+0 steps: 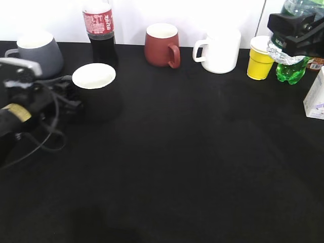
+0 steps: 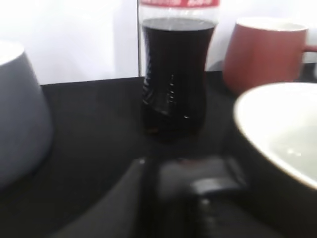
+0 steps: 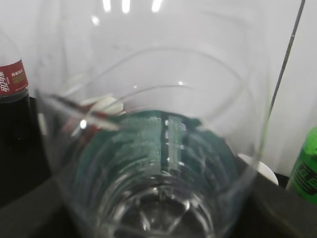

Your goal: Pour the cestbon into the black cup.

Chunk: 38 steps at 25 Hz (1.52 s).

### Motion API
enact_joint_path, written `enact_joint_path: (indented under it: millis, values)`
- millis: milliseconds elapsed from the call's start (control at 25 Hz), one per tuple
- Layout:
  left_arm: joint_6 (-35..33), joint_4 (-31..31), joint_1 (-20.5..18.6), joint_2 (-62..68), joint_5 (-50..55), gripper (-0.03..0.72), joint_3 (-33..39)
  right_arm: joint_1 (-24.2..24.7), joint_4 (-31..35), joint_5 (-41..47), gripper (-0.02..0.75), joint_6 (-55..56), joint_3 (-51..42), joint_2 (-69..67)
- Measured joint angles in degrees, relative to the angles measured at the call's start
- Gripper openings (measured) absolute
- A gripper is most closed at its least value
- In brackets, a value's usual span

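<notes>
The black cup, white inside, stands at the left of the black table; its rim fills the right of the left wrist view. My left gripper is pressed against the cup's left side, where the handle is hidden, and is opening to let go of it; its blurred fingers show in the left wrist view. My right gripper is raised at the far right, shut on the cestbon. The clear bottle with its green label fills the right wrist view and hides the fingers.
Along the back stand a grey mug, a cola bottle, a dark red mug, a white mug, a yellow cup and a green soda bottle. A white carton is at the right edge.
</notes>
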State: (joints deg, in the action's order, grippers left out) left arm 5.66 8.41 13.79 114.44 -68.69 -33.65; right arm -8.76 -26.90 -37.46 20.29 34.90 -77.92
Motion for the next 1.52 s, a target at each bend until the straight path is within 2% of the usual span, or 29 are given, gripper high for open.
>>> enact_joint_path:
  millis: [200,320,400,480,680,800,880,1080,1240,1320,1400,1440,1520]
  values:
    - [0.0,-0.48,0.0,-8.51,-0.36,0.239,12.77,0.0,2.1,-2.5,0.492,-0.6,0.05,-5.38]
    - [0.29,0.91,0.0,-18.91,-0.36,0.24,19.03,0.0,3.56,-11.88,0.492,-5.29,0.05,-17.26]
    - [0.56,4.14,0.0,-25.38,1.89,0.241,19.59,0.0,7.72,-21.05,0.492,-9.51,0.12,-26.38]
    - [0.62,5.98,0.0,-30.4,5.37,0.241,19.59,0.0,9.62,-25.09,0.492,-13.81,0.38,-32.73]
    - [0.62,6.4,0.0,-31.81,7.03,0.241,19.59,0.0,9.82,-25.59,0.494,-14.91,1.42,-35.85]
    - [0.62,6.52,0.0,-31.81,7.08,0.241,19.59,0.0,9.4,-24.42,0.596,-11.94,1.42,-35.85]
    - [1.66,6.69,0.0,-31.81,7.45,0.241,19.59,0.0,7.51,-19.88,0.622,-10.14,0.85,-34.04]
    - [5.18,7.94,0.0,-32.8,12.99,0.241,19.59,0.0,5.47,-7.03,0.624,-9.43,-1.04,-23.73]
    - [9.61,8.16,0.0,-34.2,22.85,0.241,19.59,0.0,5.36,11.75,0.624,-9.23,-1.23,-14.58]
    - [14.67,9.76,0.0,-36.42,35.36,0.241,16.38,0.0,5.31,23.6,0.622,-9.17,-1.16,-8.9]
    - [21.02,13.01,1.77,-40.29,51.9,0.241,9.41,0.0,8.49,37.46,0.615,-9.06,1.02,-2.64]
    - [21.8,12.07,4.46,-43.2,61.65,0.241,5.46,-0.32,12.1,42.87,0.615,-9.06,3.07,0.56]
    - [22.39,7.86,10.71,-48.97,81.95,0.241,-1.89,-2.7,15.02,53.14,0.603,-8.96,7.16,5.9]
